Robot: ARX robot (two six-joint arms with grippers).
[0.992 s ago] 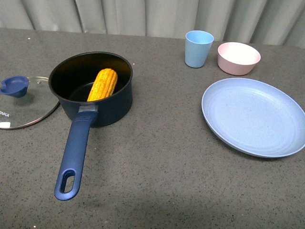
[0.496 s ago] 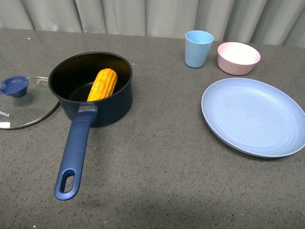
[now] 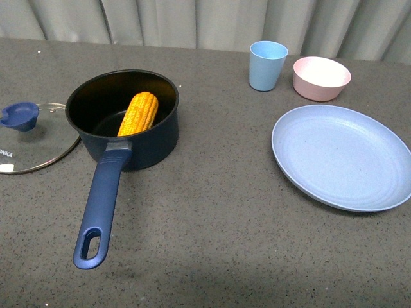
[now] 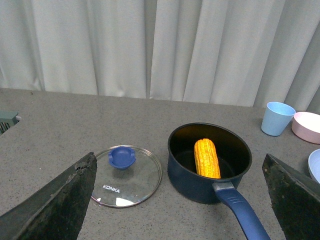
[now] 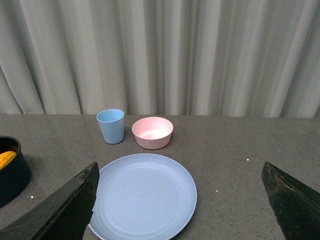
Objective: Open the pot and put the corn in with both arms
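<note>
Yellow-orange and ridged with kernel rows, the corn (image 3: pixel 138 113) is lying inside the saucepan (image 3: pixel 151 138), leaning with its upper end against the far wall, and nothing on the surface (image 3: pixel 212 218) is shifting across the last second: pan, cob and lid are sitting exactly as they were. That stillness, together with the lid being off and the cob being in, is suggesting the task is essentially finished and both arms are merely holding back. The saucepan is dark navy outside and matte black inside, round, with a long blue handle (image 3: pixel 99 205) ending in a slot hole and pointing toward the robot. Its glass lid (image 3: pixel 35 144) (steel-rimmed, with a blue knob) is resting flat just beside the pan on its left. Well apart to the right, a pale blue cup (image 3: pixel 267 65), a pink bowl (image 3: pixel 321 77) and a wide blue plate (image 3: pixel 343 157) are sitting, all smooth and matte. The left pincer (image 4: pixel 180 200) is standing wide apart, gripping nothing, and the right pincer (image 5: pixel 180 200) is doing likewise above the plate side.
</note>
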